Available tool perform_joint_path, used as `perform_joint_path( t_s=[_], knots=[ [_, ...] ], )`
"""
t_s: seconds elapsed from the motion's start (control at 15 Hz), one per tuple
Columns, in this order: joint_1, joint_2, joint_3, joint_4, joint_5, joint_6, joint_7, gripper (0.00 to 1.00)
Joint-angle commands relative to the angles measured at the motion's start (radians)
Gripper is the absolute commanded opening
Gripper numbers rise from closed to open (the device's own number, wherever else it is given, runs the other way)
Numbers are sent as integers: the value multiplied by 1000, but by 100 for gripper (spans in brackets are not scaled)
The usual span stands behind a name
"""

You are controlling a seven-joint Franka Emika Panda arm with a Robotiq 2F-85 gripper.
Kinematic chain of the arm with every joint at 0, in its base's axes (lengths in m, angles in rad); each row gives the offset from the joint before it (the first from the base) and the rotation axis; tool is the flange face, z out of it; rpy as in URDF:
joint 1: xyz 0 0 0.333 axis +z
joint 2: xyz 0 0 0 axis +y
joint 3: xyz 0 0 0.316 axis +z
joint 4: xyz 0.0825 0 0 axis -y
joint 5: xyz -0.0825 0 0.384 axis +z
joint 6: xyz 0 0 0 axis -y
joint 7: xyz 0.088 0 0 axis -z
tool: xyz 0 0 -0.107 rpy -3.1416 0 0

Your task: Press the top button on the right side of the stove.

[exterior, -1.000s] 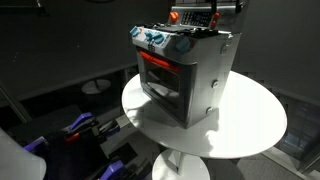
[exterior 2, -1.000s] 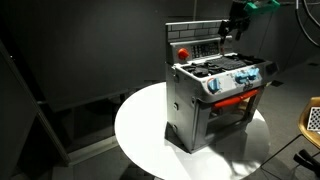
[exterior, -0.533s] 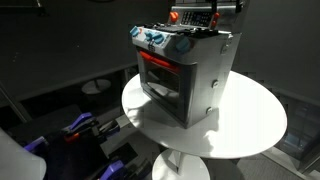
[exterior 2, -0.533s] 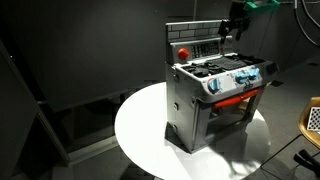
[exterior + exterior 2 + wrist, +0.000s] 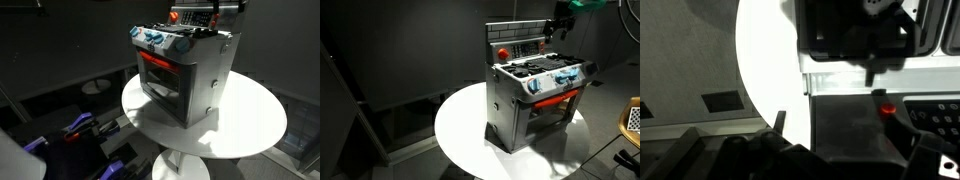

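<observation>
The stove point(image 5: 185, 75) is a small silver-grey toy oven with a red door handle above a dark window and blue knobs, standing on a round white table point(image 5: 250, 125). It shows in both exterior views point(image 5: 535, 100). My gripper point(image 5: 559, 24) hovers at the upper end of the dark rear control panel, beside its red parts, and sits at the top edge of an exterior view point(image 5: 215, 8). In the wrist view the gripper point(image 5: 838, 125) looks open and empty over the dark panel point(image 5: 840, 105), with a lit red button point(image 5: 885, 109) close by. Contact cannot be made out.
The white table point(image 5: 460, 130) has bare surface around the stove, and its edge shows in the wrist view point(image 5: 765, 60). The room is dark. Dark clutter with blue and red parts point(image 5: 80, 130) lies on the floor below the table.
My gripper has shifted slightly sideways along the top of the rear panel. The stove has not moved.
</observation>
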Motion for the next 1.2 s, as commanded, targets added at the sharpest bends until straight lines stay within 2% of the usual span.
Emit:
perform_joint_path(
  t_s=[0.0, 0.47, 1.13],
  knots=[
    [-1, -46, -11, -53, 1, -14, -8, 100],
    [-1, -67, -7, -96, 11, 15, -30, 100],
    [4, -51, -1, -90, 10, 62, -31, 100]
  ],
)
